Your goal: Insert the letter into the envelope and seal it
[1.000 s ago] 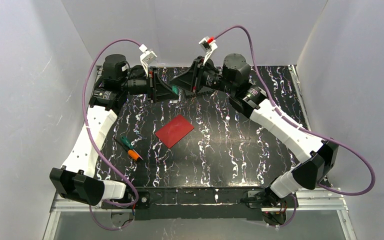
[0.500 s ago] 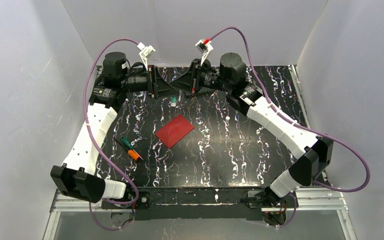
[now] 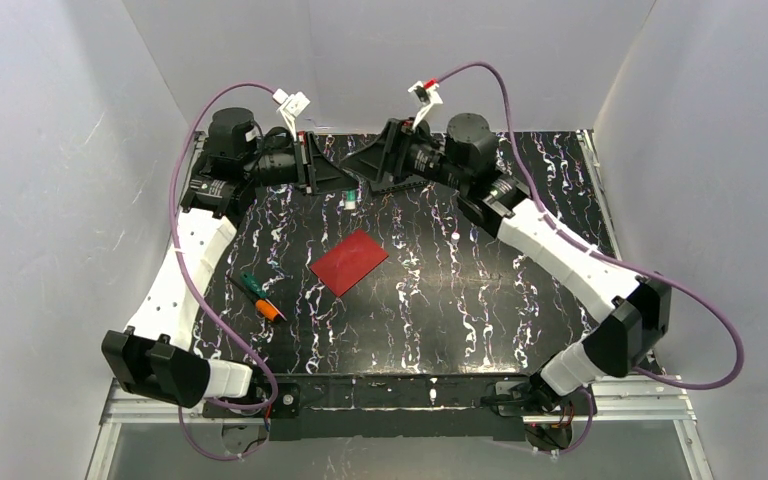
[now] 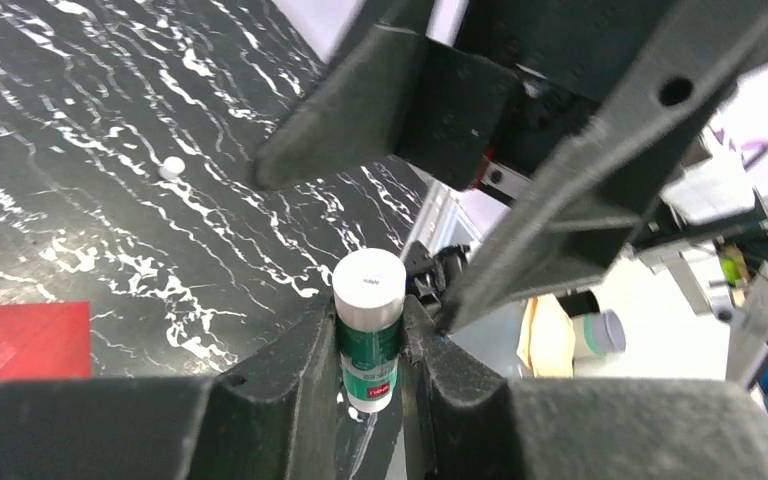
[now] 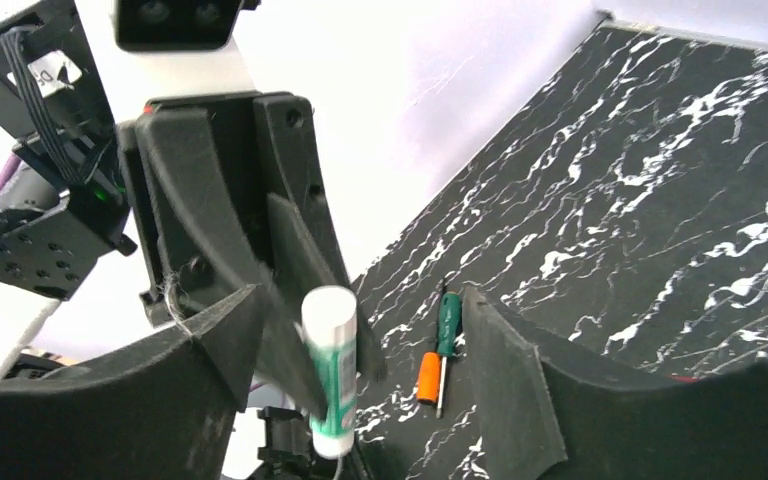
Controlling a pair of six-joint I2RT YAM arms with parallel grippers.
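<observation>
Top view: envelope (image 3: 349, 262) lies flat at mid-table, red, set at a slant, well apart from both arms.
Surface: black marbled table (image 3: 480, 300).
Tool: screwdriver (image 3: 260, 297) lies left of the envelope and slightly nearer, not touching it.
Left arm: left gripper (image 4: 370, 318) is at the far edge, left of centre, its jaws nearly together and clamped on a glue stick (image 4: 369, 345).
Held thing: fingers press the green body on both sides, and the white end sticks out past the tips.
Right arm: right gripper (image 5: 360, 298) faces the left one at the far edge, jaws spread wide, gripping nothing; the glue stick shows between its fingers.
</observation>
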